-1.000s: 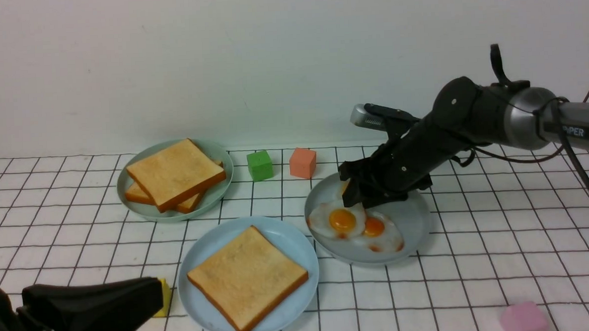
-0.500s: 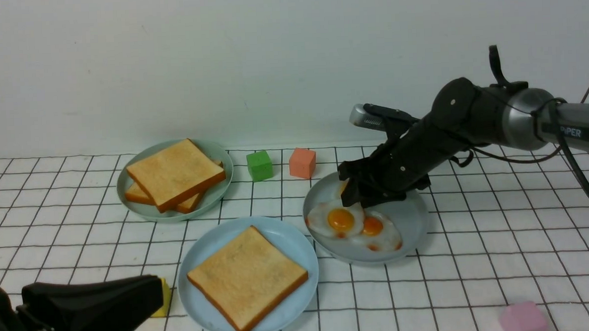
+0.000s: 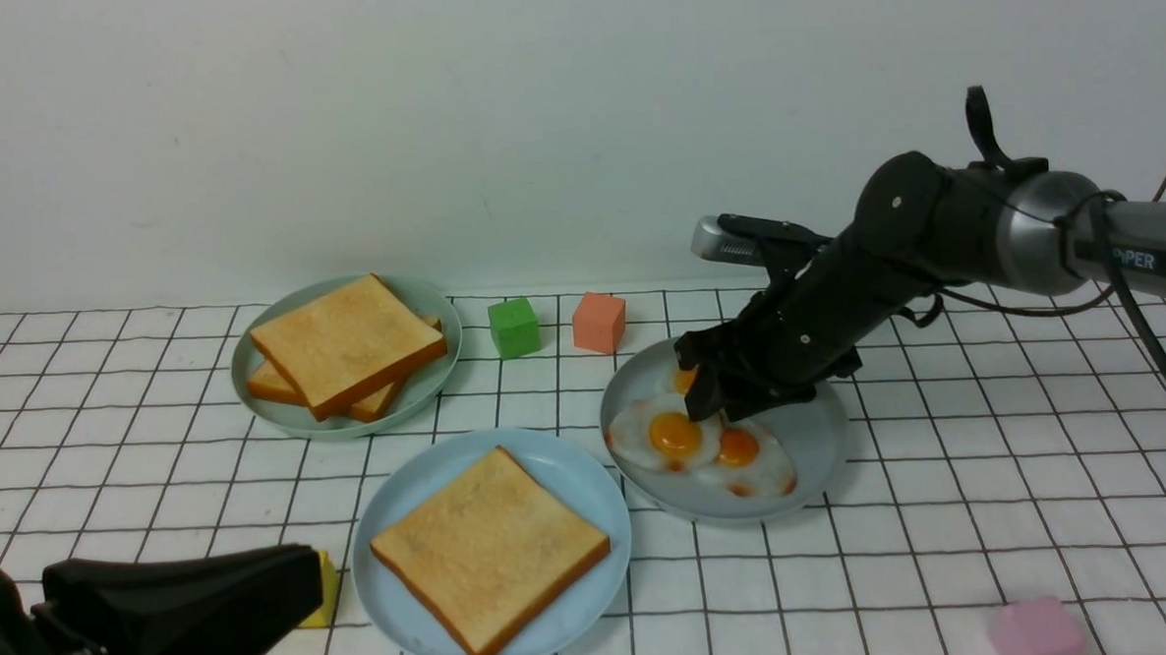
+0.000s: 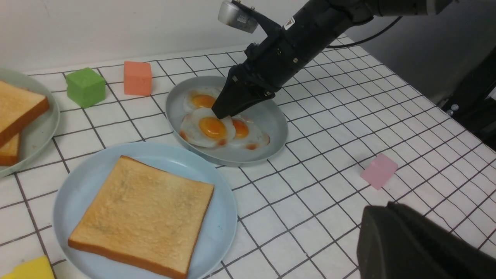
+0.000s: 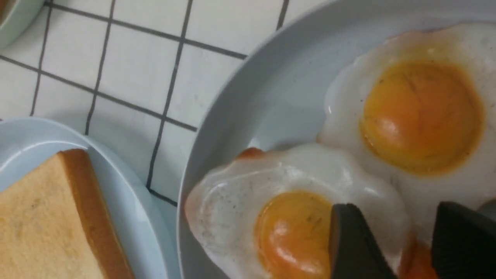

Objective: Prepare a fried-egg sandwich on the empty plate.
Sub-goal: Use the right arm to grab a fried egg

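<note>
The sky-blue plate [image 3: 562,468] sits front centre with one toast slice [image 3: 489,548] lying flat on it. Two more toast slices [image 3: 347,343] are stacked on the pale green plate [image 3: 437,309] at the back left. Fried eggs [image 3: 674,436] overlap on the grey-blue plate [image 3: 816,440]. My right gripper [image 3: 709,406] is open just above them. In the right wrist view its fingers [image 5: 352,244] straddle the white edge of the near egg [image 5: 294,228], holding nothing. My left gripper [image 3: 304,576] is held high at the front left, shut and empty, its tip [image 4: 366,219] over bare cloth.
A green cube [image 3: 514,327] and an orange cube [image 3: 598,321] stand between the back plates. A pink cube [image 3: 1034,631] lies front right. A yellow block [image 3: 325,587] peeks from behind my left gripper. The white wall runs close behind the plates.
My right gripper has edged slightly down and to the right over the eggs, uncovering the rear yolk. The left arm has not moved.
</note>
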